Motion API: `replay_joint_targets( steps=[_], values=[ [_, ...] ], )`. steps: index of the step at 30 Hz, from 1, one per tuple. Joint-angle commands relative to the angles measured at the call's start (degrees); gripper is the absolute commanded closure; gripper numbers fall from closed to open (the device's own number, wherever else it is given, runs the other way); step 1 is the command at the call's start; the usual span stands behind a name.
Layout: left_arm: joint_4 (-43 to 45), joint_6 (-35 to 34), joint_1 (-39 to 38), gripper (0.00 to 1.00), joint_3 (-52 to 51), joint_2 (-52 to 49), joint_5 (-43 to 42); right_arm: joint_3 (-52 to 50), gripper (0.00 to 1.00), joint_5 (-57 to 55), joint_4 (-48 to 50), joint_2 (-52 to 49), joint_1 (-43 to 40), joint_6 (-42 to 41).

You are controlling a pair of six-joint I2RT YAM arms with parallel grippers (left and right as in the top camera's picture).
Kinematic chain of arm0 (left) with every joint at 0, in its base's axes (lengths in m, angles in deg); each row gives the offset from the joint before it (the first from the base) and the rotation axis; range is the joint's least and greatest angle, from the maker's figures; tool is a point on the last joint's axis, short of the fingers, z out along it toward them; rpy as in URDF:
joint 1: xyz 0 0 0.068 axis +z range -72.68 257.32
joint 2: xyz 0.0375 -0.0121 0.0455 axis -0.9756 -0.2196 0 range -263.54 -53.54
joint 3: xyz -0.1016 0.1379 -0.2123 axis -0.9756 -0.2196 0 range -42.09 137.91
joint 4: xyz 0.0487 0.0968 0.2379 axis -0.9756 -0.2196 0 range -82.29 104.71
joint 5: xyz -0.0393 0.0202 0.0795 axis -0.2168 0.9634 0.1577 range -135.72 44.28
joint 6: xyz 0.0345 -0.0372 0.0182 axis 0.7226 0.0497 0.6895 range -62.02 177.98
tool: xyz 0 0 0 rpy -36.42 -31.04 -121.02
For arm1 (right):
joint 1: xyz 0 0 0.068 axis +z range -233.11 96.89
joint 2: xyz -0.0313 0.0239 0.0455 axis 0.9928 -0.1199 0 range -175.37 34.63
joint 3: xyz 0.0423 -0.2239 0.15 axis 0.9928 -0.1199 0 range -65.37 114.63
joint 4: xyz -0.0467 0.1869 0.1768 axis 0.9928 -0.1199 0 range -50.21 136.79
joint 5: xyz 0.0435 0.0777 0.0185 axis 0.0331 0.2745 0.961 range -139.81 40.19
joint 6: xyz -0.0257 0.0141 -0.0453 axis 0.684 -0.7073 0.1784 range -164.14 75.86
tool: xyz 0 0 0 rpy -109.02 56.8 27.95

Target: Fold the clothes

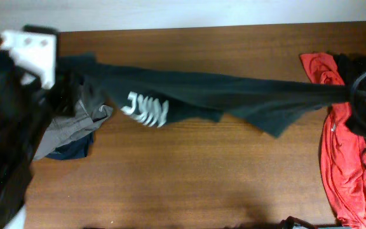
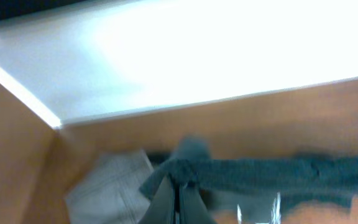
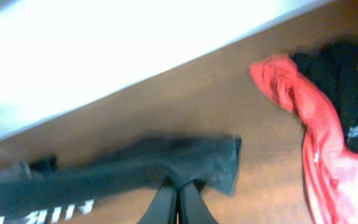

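Note:
The dark green-black T-shirt (image 1: 234,92) with white NIKE lettering (image 1: 146,109) hangs stretched in a long band above the table, from left to right. My left gripper (image 1: 68,73) is shut on its left end; in the left wrist view the closed fingers (image 2: 178,185) pinch the cloth (image 2: 278,171). My right gripper (image 1: 353,94) is shut on its right end; in the right wrist view the closed fingers (image 3: 178,186) hold a bunched corner (image 3: 166,162). Both wrist views are blurred.
Grey trousers (image 1: 68,127) lie crumpled at the left over a dark blue garment (image 1: 75,150), also in the left wrist view (image 2: 110,186). A red top (image 1: 342,165) and a black top (image 1: 361,70) lie at the right edge. The wooden table (image 1: 202,178) is below the shirt.

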Motion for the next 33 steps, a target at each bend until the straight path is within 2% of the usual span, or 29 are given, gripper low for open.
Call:
replay_joint_targets(
  steps=[1, 6, 9, 15, 21, 24, 29, 33],
  values=[
    [3.3, 7.4, 0.1, 1.0, 0.4, 6.4, -2.1, 17.6, 0.96, -1.7, -5.6, -4.7, -0.5, -1.4],
    [8.2, 8.2, 0.1, 1.0, 0.9, 12.5, -3.8, 35.0, 0.96, -1.8, -14.2, -10.4, -0.5, -1.4],
    [9.5, 8.2, 0.1, 0.99, 2.2, 13.4, -3.8, 41.6, 0.96, -2.9, -17.7, -12.9, -0.5, -1.8],
    [11.9, 8.1, 0.1, 0.96, 2.9, 10.5, -3.9, 42.8, 0.95, -4.0, -17.4, -13.6, -0.5, -2.6],
    [11.4, 7.2, 0.1, 0.96, 2.9, 0.6, -8.8, 41.8, 0.95, -3.8, -17.7, -17.5, -0.4, -2.6],
    [11.6, 6.9, 0.1, 0.94, 2.9, -6.4, -9.3, 39.6, 0.88, -3.6, -17.7, -21.4, -0.4, -2.5],
    [13.9, 6.9, 0.1, 0.88, 2.9, -20.0, -10.8, 36.2, 0.87, -3.1, -16.5, -31.3, 0.0, -0.8],
    [18.4, 6.9, 0.0, 0.84, 2.9, -31.9, -16.7, 35.5, 0.87, -2.1, -11.8, -41.5, 2.4, 1.2]
  ],
)
